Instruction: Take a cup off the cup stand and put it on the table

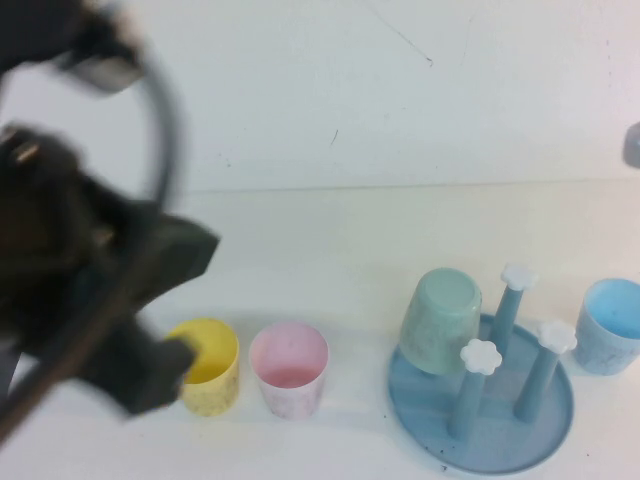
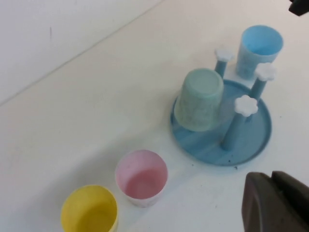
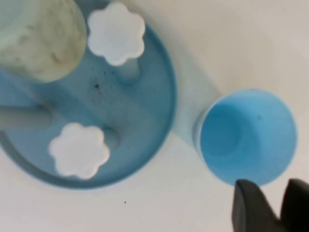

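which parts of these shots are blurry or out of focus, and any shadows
High view: the left arm is a dark blurred mass, its left gripper by the yellow cup. Left wrist view: fairly sharp, soft shadow beside the pink cup. Right wrist view: the right gripper is dark, the light blue cup casting a faint shadow.

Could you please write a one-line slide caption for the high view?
Blue cup upright on table beside cup stand; left gripper over yellow cup.

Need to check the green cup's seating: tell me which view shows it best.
Left wrist view: the pale green cup shows whole, upturned on the cup stand. High view shows it smaller; right wrist view only a cropped edge.
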